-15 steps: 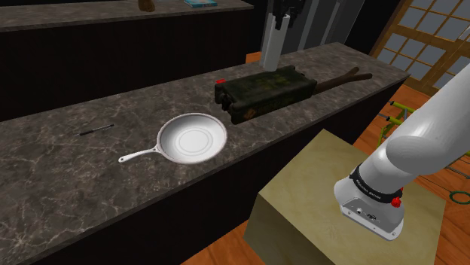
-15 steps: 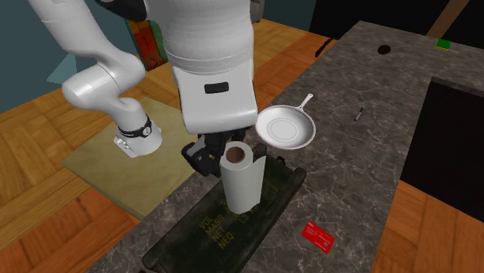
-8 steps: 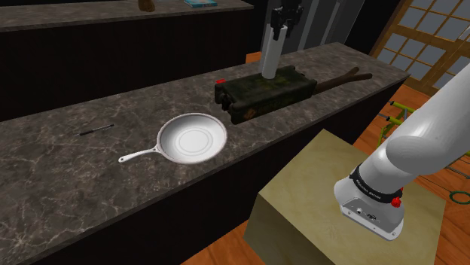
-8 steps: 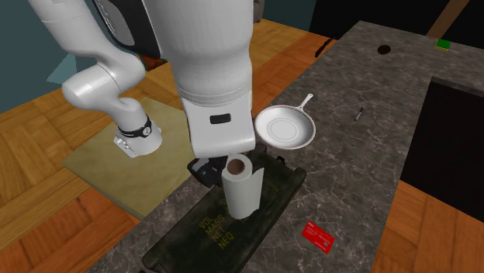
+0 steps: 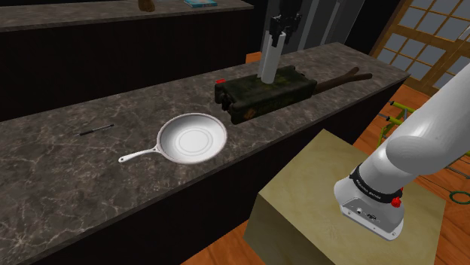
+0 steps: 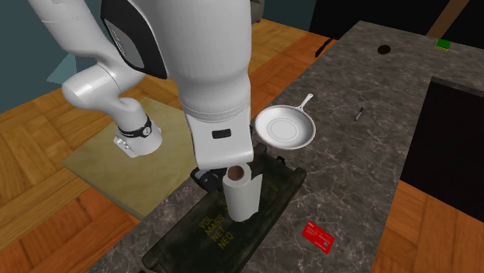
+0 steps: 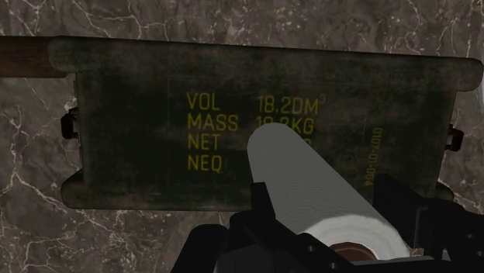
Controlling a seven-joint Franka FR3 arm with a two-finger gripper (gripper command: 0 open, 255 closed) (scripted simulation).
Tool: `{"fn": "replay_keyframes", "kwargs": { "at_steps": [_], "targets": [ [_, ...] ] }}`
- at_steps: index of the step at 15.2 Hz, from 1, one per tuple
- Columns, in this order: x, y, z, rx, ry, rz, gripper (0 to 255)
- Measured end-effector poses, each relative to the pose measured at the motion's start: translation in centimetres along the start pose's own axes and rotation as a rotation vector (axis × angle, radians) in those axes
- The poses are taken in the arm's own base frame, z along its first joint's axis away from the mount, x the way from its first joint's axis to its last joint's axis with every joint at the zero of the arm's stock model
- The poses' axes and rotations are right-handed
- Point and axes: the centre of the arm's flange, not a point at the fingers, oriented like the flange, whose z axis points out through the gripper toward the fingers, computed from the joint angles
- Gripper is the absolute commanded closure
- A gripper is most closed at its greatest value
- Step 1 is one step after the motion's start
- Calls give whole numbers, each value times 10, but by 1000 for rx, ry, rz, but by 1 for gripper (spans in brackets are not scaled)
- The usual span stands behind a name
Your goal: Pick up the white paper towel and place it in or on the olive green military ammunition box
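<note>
We see the gripper (image 7: 332, 209) with its fingers (image 7: 262, 205) clasped around the white paper towel roll (image 6: 241, 194), which stands upright with its lower end on the lid of the olive ammunition box (image 6: 208, 233), covering part of its yellow lettering (image 7: 225, 132).

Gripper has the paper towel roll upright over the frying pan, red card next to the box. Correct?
Wrong on the pan. The gripper holds the paper towel roll upright over the lid of the dark green ammunition box; the frying pan lies apart on the counter. The red card does lie beside the box. The second exterior view shows it.
</note>
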Motion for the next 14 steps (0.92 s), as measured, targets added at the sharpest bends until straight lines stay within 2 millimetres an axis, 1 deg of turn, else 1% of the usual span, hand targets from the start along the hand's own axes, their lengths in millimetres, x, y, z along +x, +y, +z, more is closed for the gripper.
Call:
{"fn": "replay_keyframes", "kwargs": {
  "at_steps": [2,3,9,10,13,14],
  "targets": [
    [0,0,0,0,0,0,255],
    [0,0,0,0,0,0,0],
    [0,0,0,0,0,0,0],
    [-1,1,-5,0,0,0,0],
    [0,-1,-38,0,1,0,0],
    [0,-1,-46,0,1,0,0]
  ]
}}
